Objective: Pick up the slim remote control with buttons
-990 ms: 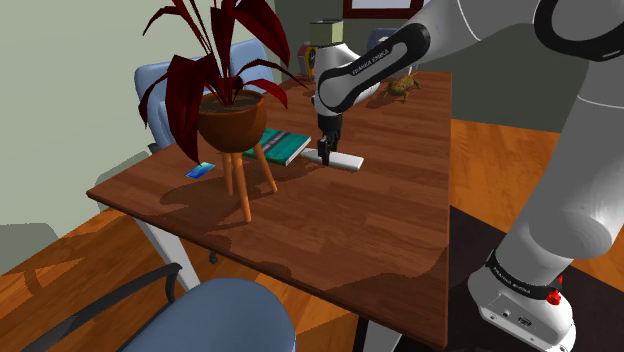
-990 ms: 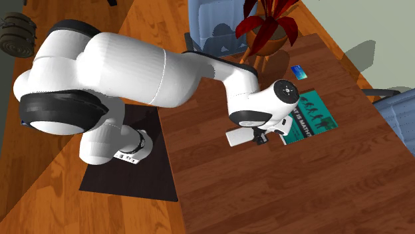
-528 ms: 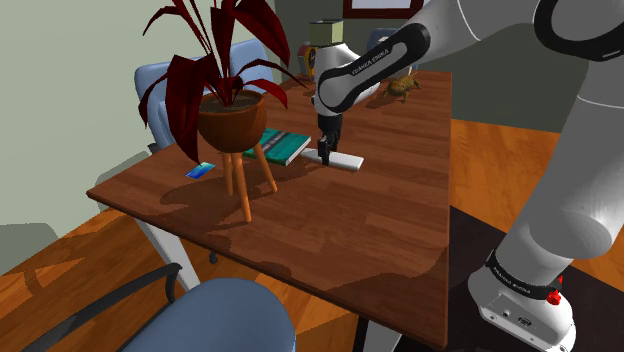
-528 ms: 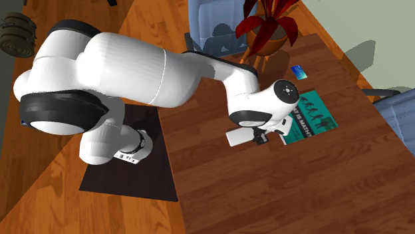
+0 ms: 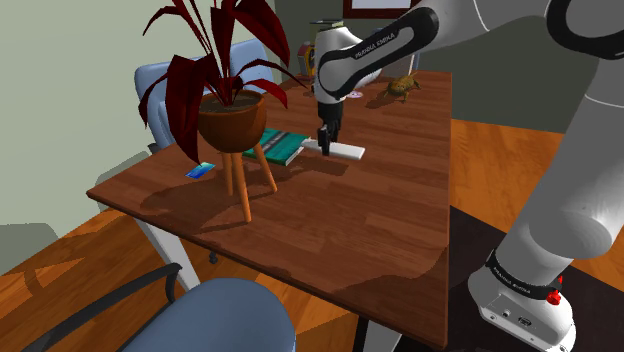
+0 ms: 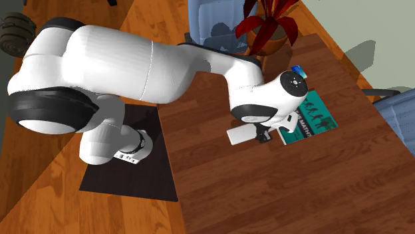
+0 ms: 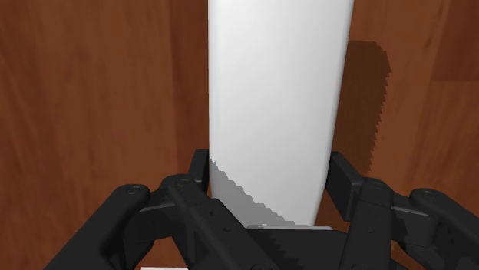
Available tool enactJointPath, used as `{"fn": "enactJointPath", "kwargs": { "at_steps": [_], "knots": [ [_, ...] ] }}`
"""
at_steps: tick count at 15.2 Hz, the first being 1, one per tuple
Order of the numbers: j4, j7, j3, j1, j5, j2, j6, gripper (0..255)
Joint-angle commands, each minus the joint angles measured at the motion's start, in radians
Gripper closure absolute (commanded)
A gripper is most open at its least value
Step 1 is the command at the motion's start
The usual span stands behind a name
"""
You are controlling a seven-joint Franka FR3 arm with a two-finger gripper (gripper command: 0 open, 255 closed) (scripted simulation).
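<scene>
The claw point(image 5: 324, 138) is clamped on the remote point(image 5: 340, 150), a slim flat slab drawn plain white; in the wrist view the two black fingers point(image 7: 198, 175) press against its long edges near one end, and the rest of the remote point(image 7: 276, 100) runs straight out away from the claw point(image 7: 272, 178) over the brown wood of the tabletop point(image 7: 100, 92). A jagged shadow lies on the wood to one side of the remote, set off from its edge (so it seems to hang a little clear of the tabletop, though I cannot tell for certain).

In the shoulder view the claw points straight down over the middle of the tabletop point(image 5: 350, 230); the remote lies level in its grip, just beside a teal book point(image 5: 283, 145) that lies flat on the wood. Near the book, toward that view's left, a red-leaved plant point(image 5: 232, 115) stands in a brown pot on a three-legged stand; a small blue card point(image 5: 200, 170) lies by the tabletop's edge beyond it. A small brown object point(image 5: 400, 87) sits at the far end; its shape is too small to make out. A blue chair point(image 5: 230, 315) stands at the near edge.

From the second exterior view, looking down, the white arm point(image 6: 133, 63) reaches across the tabletop point(image 6: 266, 193); the remote point(image 6: 241, 135) shows beneath the wrist, the claw point(image 6: 265, 136) at its end next to the book point(image 6: 314, 118); the card point(image 6: 298, 72) lies between the book and the plant point(image 6: 269, 30).
</scene>
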Motion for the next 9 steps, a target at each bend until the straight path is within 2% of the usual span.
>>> {"fn": "enactJointPath", "kwargs": {
  "at_steps": [1,9],
  "knots": [
    [0.017,0.001,0.001,0.001,0.001,-0.010,-0.027,255],
    [0.069,-0.002,0.001,0.000,0.003,-0.036,-0.105,255]
  ]
}}
